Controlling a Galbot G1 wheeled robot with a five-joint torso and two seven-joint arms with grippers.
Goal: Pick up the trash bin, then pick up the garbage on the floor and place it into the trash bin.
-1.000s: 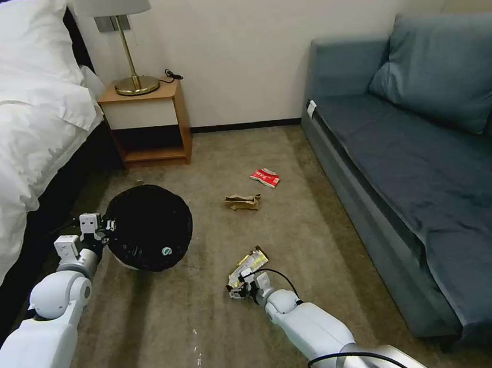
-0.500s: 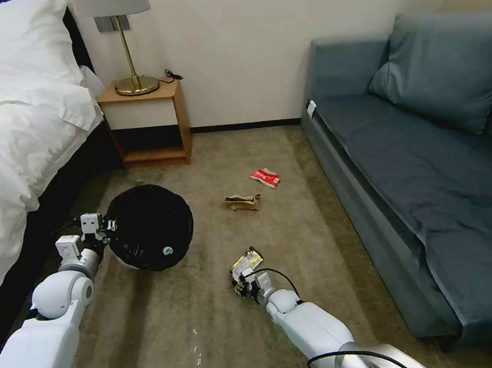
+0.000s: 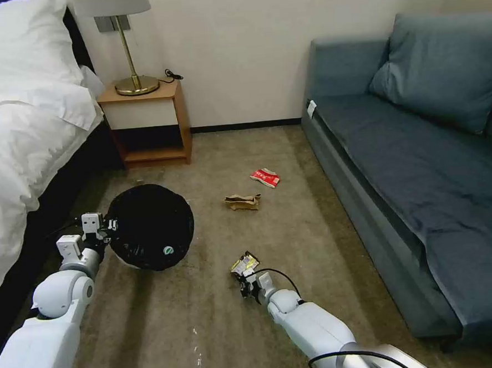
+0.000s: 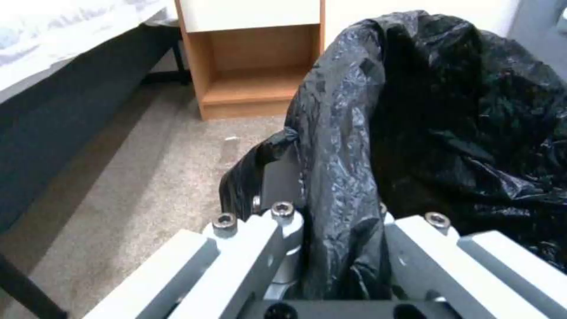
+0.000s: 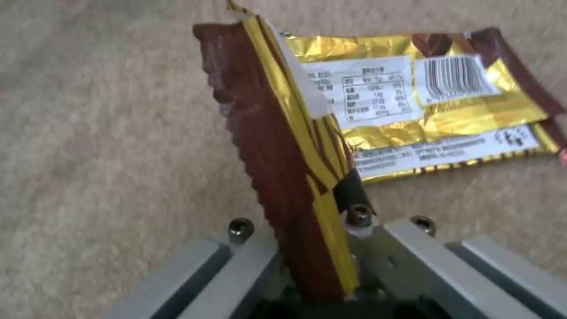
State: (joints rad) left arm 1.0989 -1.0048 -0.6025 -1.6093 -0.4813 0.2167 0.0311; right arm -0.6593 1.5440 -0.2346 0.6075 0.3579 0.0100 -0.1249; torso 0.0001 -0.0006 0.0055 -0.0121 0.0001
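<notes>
Since the earlier frame the right claw closed on the yellow-black wrapper; left claw grips the trash bin rim near the bed

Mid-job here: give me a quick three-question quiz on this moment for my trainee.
1. True or false: the right end effector is shut on the yellow-brown snack wrapper.
2. What does the left end effector grip?
A. the lamp
B. the bag-lined rim of the trash bin
C. the sofa cushion
3. Fill in: two litter pieces lie on the carpet ahead, the crumpled brown paper wrapper and the red-and-white ____.

Key: 1 true; 2 B; 3 packet.
</notes>
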